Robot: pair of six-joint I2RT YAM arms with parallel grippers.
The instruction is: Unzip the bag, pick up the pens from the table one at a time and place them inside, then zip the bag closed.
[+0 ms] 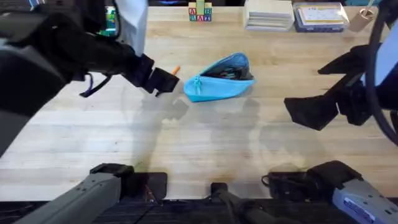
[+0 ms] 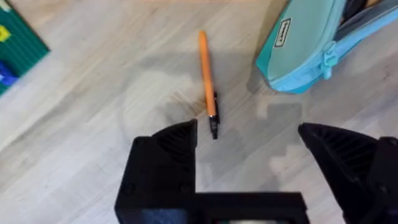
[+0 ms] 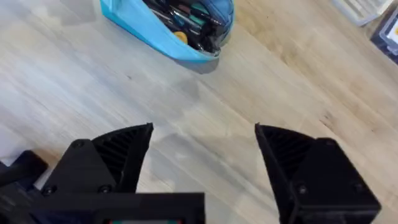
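Observation:
The light-blue bag (image 1: pixel 217 87) lies on the table (image 1: pixel 199 143) at centre back, its zipper open, with several dark pens inside (image 3: pixel 186 18). Its teal pull (image 2: pixel 328 59) hangs at the end nearest the left arm. An orange pen (image 2: pixel 206 74) with a dark tip lies on the wood just left of the bag; its end (image 1: pixel 176 70) peeks out beside my left gripper (image 1: pixel 163 81). That gripper (image 2: pixel 249 130) hovers open over the pen's dark tip, holding nothing. My right gripper (image 1: pixel 298 111) stands open (image 3: pixel 204 130) to the right of the bag, apart from it.
Letter blocks (image 1: pixel 200 12), a white box (image 1: pixel 268 14) and a blue box (image 1: pixel 318 15) line the table's far edge. A green plate (image 2: pixel 18 43) lies left of the orange pen. Bare wood spreads in front of the bag.

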